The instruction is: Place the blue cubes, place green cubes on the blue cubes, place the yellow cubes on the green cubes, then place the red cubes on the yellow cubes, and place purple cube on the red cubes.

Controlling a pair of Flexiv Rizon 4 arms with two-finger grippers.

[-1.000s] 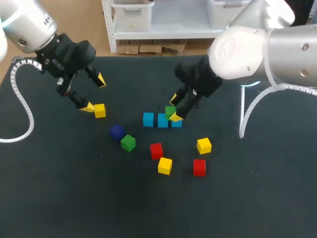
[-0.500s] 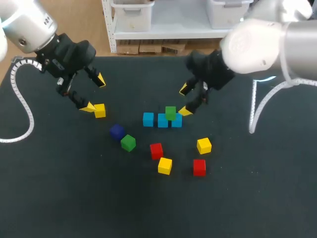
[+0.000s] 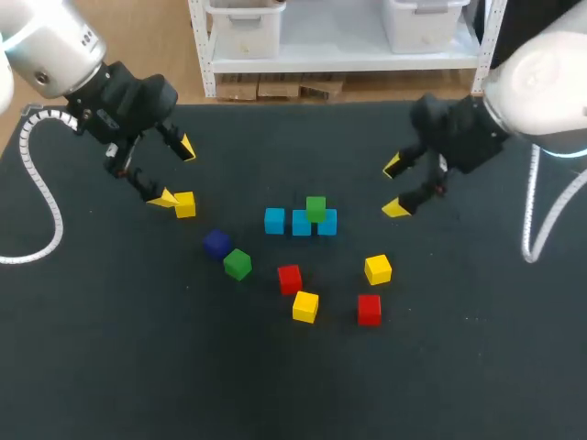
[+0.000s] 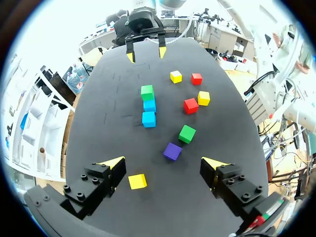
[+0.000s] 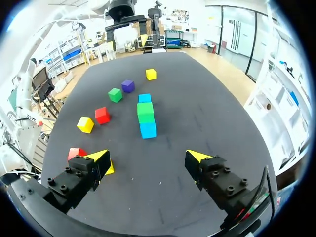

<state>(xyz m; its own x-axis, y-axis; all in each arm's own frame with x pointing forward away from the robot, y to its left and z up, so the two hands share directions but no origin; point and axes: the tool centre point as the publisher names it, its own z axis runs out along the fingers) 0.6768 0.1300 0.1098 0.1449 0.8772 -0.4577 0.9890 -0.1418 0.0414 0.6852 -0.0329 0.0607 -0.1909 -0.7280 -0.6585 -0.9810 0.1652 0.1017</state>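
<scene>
Three blue cubes [image 3: 274, 220] lie in a row at mid-table. One green cube [image 3: 315, 208] rests on top, across the middle and right blue ones. My right gripper [image 3: 394, 187] hangs open and empty to their right, apart from them; from its wrist the stack [image 5: 145, 112] lies ahead of it. My left gripper [image 3: 175, 171] stands open at the far left, one tip beside a yellow cube [image 3: 185, 204]. A purple cube [image 3: 216, 242] and a second green cube [image 3: 237, 264] sit left of the row's front.
In front of the row lie a red cube [image 3: 290, 278], a yellow cube [image 3: 305, 306], another red cube [image 3: 369, 309] and another yellow cube [image 3: 378, 269]. The dark table [image 3: 138, 367] stretches bare toward its near edge.
My right gripper has let go of the green cube on the blue row, opened wide and drawn back to the right. The left arm has not moved.
</scene>
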